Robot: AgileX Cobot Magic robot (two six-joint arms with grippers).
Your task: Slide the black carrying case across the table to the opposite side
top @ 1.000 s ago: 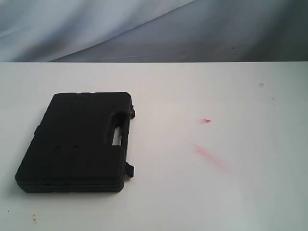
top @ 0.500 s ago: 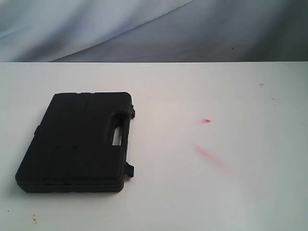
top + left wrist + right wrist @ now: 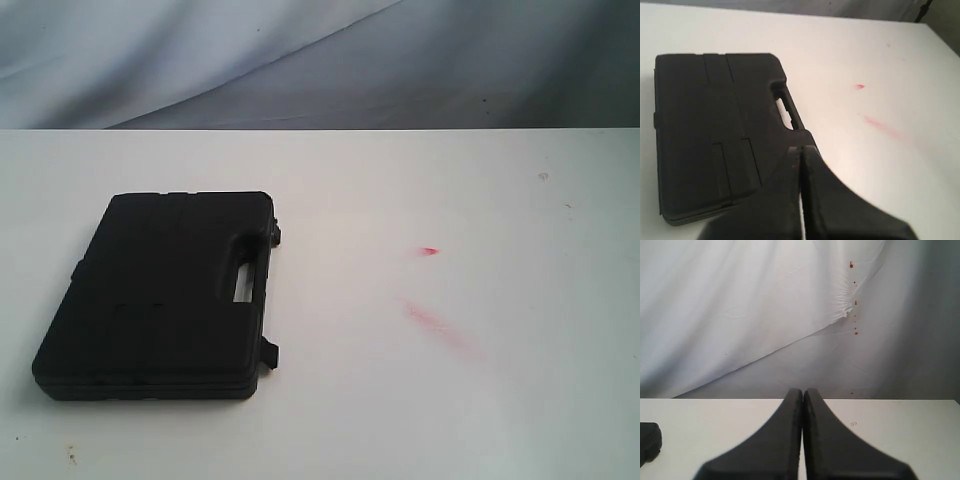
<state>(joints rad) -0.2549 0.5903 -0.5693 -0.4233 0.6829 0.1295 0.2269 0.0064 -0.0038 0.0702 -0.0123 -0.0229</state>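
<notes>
The black carrying case (image 3: 160,295) lies flat and closed on the left part of the white table (image 3: 460,400), its handle slot facing right. No arm shows in the exterior view. In the left wrist view the case (image 3: 715,130) fills the frame's left side, and my left gripper (image 3: 801,148) is shut, empty, its tips over the case's handle edge; they do not touch it. My right gripper (image 3: 802,391) is shut and empty, held above the table (image 3: 900,435), with only a corner of the case (image 3: 649,440) at the frame edge.
Red smudges (image 3: 432,320) and a small red spot (image 3: 429,250) mark the tabletop right of the case. A grey-white cloth backdrop (image 3: 300,60) hangs behind the table's far edge. Small dark specks (image 3: 70,455) dot the near left.
</notes>
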